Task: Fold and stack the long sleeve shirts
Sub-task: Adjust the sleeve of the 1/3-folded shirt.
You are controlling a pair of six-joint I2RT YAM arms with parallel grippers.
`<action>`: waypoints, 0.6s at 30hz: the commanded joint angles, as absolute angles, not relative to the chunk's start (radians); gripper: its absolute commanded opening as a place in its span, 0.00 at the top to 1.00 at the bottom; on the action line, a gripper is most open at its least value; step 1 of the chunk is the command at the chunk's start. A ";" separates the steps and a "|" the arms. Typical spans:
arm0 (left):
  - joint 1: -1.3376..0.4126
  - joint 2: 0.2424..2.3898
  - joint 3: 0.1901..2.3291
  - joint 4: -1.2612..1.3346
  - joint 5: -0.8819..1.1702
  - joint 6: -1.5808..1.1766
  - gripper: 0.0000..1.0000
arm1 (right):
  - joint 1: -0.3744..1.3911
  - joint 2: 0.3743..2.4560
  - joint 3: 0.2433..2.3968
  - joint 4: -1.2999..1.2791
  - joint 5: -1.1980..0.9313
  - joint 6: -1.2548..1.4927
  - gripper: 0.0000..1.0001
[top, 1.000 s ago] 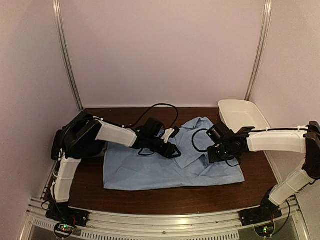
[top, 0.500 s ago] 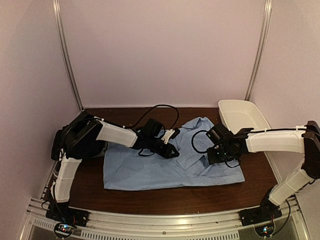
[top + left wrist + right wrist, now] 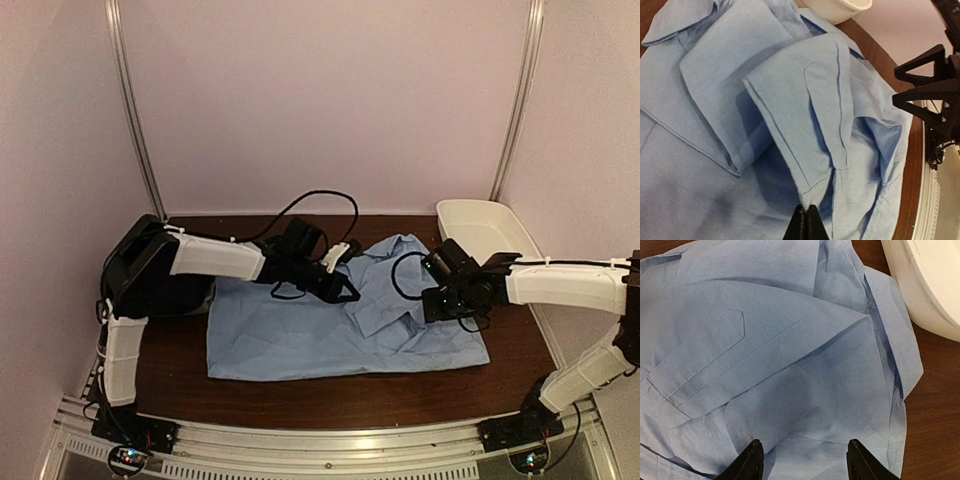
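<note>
A light blue long sleeve shirt lies partly folded across the brown table. My left gripper hovers over its middle, shut on a corner of a folded sleeve edge, which rises into the closed fingertips. My right gripper is over the shirt's right part, open, with its two black fingertips wide apart just above the cloth and nothing between them. A dark heap of cloth also shows at the left, behind the left arm.
A white oval tub stands at the back right corner, close to the shirt's collar end. Black cables loop over the table behind the left arm. The right gripper's black frame shows at the right of the left wrist view.
The left gripper has shut on the sleeve edge and drawn it slightly up and back. The right gripper has shifted a little to the right, staying open.
</note>
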State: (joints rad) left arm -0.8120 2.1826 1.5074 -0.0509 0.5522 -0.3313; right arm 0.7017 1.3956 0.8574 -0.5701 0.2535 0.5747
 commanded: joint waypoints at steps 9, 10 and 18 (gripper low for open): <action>-0.790 1.953 1.504 -0.089 0.706 -0.462 1.00 | 0.696 1.362 0.768 -0.419 0.151 0.588 0.43; -0.789 1.943 1.508 -0.091 0.710 -0.477 1.00 | 0.696 1.362 0.749 -0.386 0.126 0.594 0.43; -0.787 1.944 1.589 -0.087 0.734 -0.524 1.00 | 0.697 1.336 0.617 -0.185 0.050 0.679 0.44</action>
State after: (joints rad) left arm -0.7929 1.9553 1.5188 -0.1020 0.6937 -0.4835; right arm 0.6998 1.3712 0.6655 -0.3225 0.0875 0.6178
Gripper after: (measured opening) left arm 0.010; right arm 0.562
